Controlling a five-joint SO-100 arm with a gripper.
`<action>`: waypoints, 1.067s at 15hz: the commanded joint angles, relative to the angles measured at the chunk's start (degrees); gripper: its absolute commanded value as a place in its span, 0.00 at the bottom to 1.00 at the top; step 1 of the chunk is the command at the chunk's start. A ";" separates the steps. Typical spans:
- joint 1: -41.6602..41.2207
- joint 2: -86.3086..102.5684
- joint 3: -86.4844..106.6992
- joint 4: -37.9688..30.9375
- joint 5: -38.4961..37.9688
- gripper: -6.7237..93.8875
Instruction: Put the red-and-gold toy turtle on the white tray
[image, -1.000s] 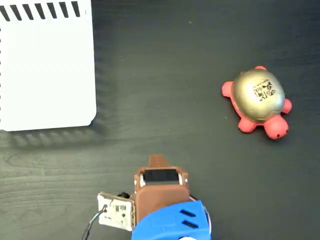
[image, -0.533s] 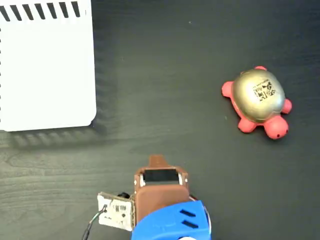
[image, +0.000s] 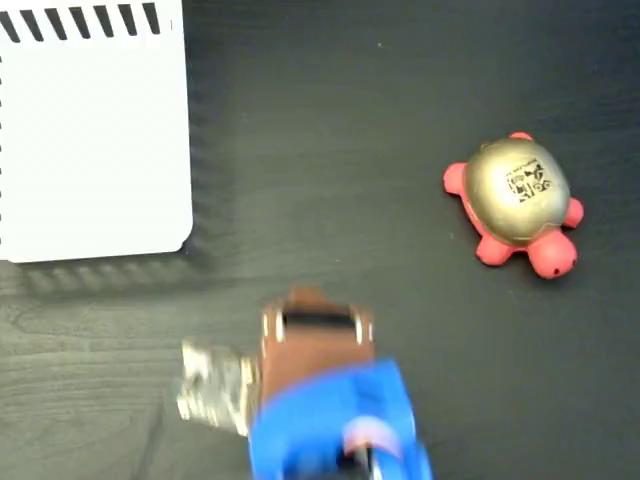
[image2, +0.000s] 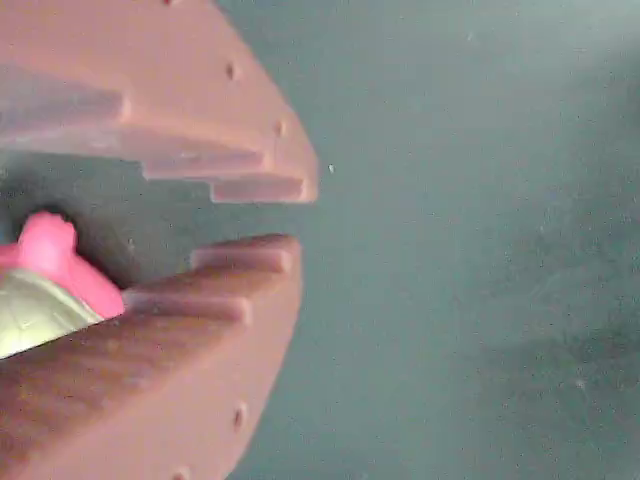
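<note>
The red-and-gold toy turtle sits on the dark table at the right of the fixed view, its gold shell with the black mark facing up. The white tray lies flat at the top left, black stripes along its top edge. My gripper is low in the middle, blurred, well apart from both. In the wrist view the gripper has its brown jaws a narrow gap apart, with nothing between them. Part of the turtle peeks out behind the lower finger.
The blue arm body and a small circuit board fill the bottom centre of the fixed view. Dark wood-grain table stretches between the tray and the turtle.
The arm has started to move: the gripper and blue body are now blurred and shifted slightly left and up. The turtle and tray have stayed put.
</note>
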 joint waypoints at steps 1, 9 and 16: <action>4.75 -18.37 -22.94 8.44 10.20 0.07; 29.79 -52.73 -52.91 14.06 16.00 0.07; 33.22 -68.12 -64.16 15.03 15.12 0.23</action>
